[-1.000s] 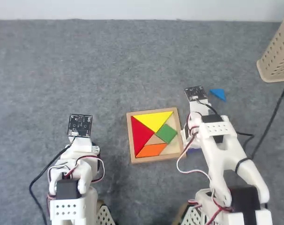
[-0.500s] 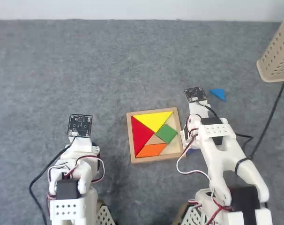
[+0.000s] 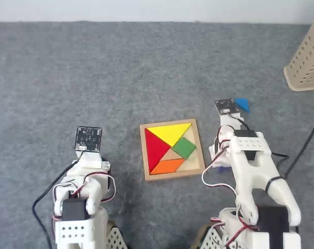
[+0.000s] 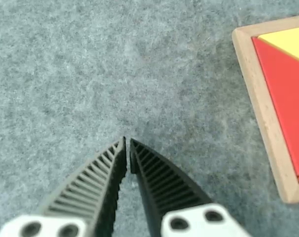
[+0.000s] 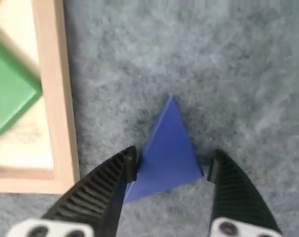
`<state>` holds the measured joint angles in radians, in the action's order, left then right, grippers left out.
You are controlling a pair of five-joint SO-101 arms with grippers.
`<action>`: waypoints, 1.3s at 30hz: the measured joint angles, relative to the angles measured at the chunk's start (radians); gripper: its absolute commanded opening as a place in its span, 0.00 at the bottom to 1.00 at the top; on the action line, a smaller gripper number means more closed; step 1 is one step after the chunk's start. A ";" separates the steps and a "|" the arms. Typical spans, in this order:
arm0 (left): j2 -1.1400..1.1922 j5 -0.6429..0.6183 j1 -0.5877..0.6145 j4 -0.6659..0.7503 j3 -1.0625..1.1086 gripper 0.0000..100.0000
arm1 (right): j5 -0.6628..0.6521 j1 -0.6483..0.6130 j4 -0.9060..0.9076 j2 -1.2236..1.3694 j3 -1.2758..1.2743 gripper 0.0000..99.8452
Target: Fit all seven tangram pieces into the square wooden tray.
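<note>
The right gripper has its fingers spread on either side of a blue triangle. The triangle lies flat on the grey desk, just beside the outer rim of the square wooden tray. 1 finger appears to touch the triangle's edge and the other sits just clear of it. The step in hand looks like picking up this piece. Next, the fingers would need to pinch it, lift it and carry it over the rim to the pale open area at the tray's lower right. The left gripper hangs over bare desk, fingers pressed together and holding nothing. In the high view the tray sits at centre, holding a yellow triangle, a red triangle, a green square and an orange piece. A 2nd blue piece lies on the desk, up and to the right of the tray. No brand, label or writing can be read.
</note>
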<state>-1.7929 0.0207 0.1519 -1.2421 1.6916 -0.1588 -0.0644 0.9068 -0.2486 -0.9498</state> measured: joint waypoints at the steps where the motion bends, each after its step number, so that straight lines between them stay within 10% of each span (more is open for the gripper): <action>1: 0.000 0.000 0.000 0.000 0.000 0.01 | 0.000 0.000 0.006 0.000 0.000 0.27; 39: 0.000 0.000 0.000 0.000 0.000 0.01 | 0.000 -0.017 0.018 -0.112 -0.023 0.07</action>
<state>-1.7929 0.0207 0.1519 -1.2421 1.6916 -0.1588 -0.0813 0.9252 -0.3606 -0.9728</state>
